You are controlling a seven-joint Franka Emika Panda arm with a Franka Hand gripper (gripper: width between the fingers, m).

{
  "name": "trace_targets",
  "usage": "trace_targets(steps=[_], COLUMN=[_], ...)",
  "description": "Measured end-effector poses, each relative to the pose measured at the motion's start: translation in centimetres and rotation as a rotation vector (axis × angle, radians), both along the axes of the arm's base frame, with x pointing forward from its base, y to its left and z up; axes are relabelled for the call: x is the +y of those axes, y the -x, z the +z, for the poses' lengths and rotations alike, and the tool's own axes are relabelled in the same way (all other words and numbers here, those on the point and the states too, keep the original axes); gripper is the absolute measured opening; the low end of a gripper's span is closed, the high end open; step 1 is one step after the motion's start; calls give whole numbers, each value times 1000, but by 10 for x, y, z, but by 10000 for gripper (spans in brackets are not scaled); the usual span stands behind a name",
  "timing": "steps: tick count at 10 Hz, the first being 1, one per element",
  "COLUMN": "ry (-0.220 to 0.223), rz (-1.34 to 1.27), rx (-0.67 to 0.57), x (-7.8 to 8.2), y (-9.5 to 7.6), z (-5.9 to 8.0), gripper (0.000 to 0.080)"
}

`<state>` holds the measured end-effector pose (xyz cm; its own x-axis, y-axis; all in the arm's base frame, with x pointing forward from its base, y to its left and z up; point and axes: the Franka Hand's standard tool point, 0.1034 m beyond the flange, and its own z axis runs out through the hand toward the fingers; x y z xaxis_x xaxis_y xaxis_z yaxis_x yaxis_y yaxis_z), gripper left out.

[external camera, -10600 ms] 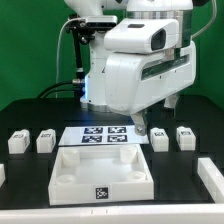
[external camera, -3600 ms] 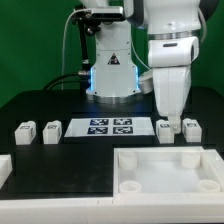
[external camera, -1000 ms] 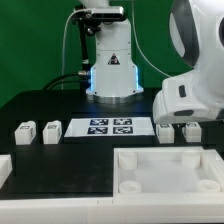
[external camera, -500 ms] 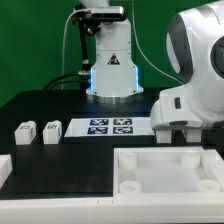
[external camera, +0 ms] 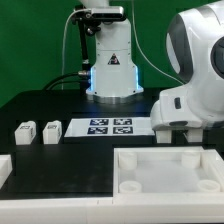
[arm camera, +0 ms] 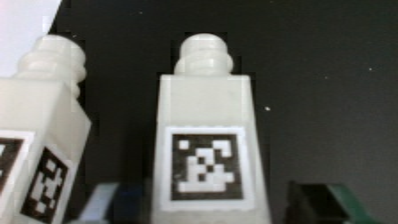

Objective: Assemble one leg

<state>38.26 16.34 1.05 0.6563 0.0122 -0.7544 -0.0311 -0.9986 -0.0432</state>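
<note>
In the wrist view a white leg (arm camera: 210, 130) with a black-and-white tag on its face and a rounded peg at its far end lies between my fingers. My gripper (arm camera: 217, 206) is open. One dark finger (arm camera: 338, 206) stands off either side of the leg, with a gap on each side. A second leg (arm camera: 45, 125) lies right beside it. In the exterior view my arm's white hand (external camera: 185, 105) is low over the table on the exterior view's right and partly hides both these legs. Two more legs (external camera: 26, 131) (external camera: 52, 130) stand at the exterior view's left.
The marker board (external camera: 108, 126) lies at the table's middle in front of the robot base. The large white panel (external camera: 165, 150) with raised rim and round sockets lies at the front right. Another white part (external camera: 4, 168) shows at the front left edge.
The arm has swung down over the two right-hand legs, which showed one second ago and are now partly hidden. Nothing has moved in the last half second.
</note>
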Motion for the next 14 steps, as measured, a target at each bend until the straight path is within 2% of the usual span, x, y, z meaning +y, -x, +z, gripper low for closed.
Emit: trace_targets(steps=[1, 7, 8, 10, 12, 14], ry=[0, 0, -12, -53, -106, -113], rz=[0, 0, 12, 38, 64, 64], rx=[0, 0, -15, -57, -239, -419], x=[0, 0, -2, -10, -17, -31], y=[0, 0, -8, -43, -83, -107], z=[0, 0, 4, 34, 63, 93], gripper=[291, 291, 291, 292, 292, 292])
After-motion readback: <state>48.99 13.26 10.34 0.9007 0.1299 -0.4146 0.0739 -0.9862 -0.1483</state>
